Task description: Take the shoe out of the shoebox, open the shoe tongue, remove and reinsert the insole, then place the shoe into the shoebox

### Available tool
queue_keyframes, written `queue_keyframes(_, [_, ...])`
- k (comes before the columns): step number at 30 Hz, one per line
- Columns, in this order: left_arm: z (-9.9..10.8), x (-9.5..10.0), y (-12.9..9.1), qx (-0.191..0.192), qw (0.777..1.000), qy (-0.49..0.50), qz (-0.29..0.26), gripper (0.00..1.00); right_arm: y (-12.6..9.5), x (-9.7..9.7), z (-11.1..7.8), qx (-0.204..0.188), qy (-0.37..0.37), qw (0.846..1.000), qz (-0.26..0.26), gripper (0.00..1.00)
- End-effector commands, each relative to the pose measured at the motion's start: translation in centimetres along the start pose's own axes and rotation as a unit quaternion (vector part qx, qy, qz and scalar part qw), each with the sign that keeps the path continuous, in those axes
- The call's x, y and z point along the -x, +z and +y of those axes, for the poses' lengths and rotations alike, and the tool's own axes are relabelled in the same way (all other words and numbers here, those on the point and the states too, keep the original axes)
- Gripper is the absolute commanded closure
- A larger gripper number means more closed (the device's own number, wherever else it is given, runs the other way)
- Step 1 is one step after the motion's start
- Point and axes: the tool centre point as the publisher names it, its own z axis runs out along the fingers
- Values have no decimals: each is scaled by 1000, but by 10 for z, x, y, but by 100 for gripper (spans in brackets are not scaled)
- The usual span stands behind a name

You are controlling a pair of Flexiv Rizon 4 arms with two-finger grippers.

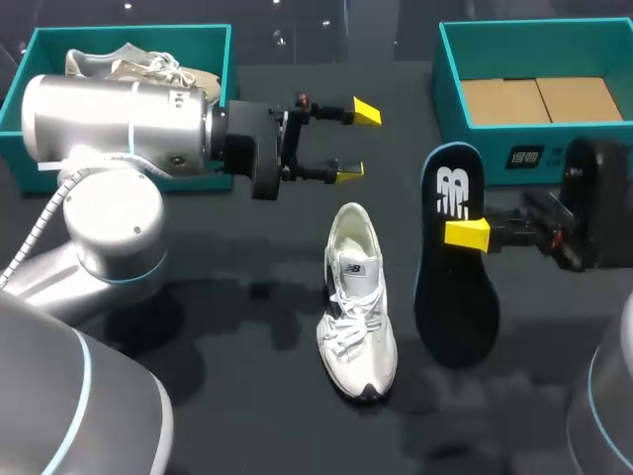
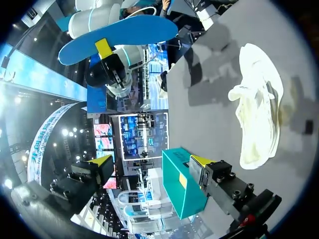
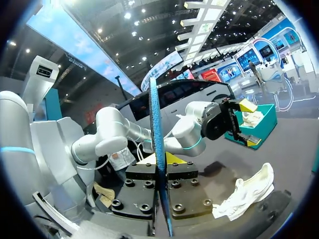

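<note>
Far left, a teal box (image 1: 49,40) holds a pale shoe (image 1: 148,65); the left hand (image 1: 353,142) hangs beside it, fingers wide, holding nothing; the white shoe (image 1: 356,315) lies on the dark tabletop (image 1: 247,297); the right hand (image 1: 466,235) clamps the insole (image 1: 453,297); the shoebox (image 1: 451,94) at right holds brown cardboard (image 1: 539,99).

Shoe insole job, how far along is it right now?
Done: the white shoe lies on the table with its insole out. In hand: the right pincer is shut on the insole, held beside the shoe; the left pincer is open and empty. Left: reinsert the insole, then put the shoe into a shoebox.
</note>
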Motion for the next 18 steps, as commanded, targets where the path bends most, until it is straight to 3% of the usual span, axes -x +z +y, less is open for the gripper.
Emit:
queue_keyframes(1, [-6,2,-6,8,1000,3,1,0,-10,23,14,-13,34,999,14,100])
queue_keyframes(11, [-6,4,-14,18,1000,0,-2,0,-29,86,43,-11,153,988,31,100])
queue_keyframes(18, [-6,4,-14,18,1000,0,-2,0,-29,86,43,-11,153,988,31,100])
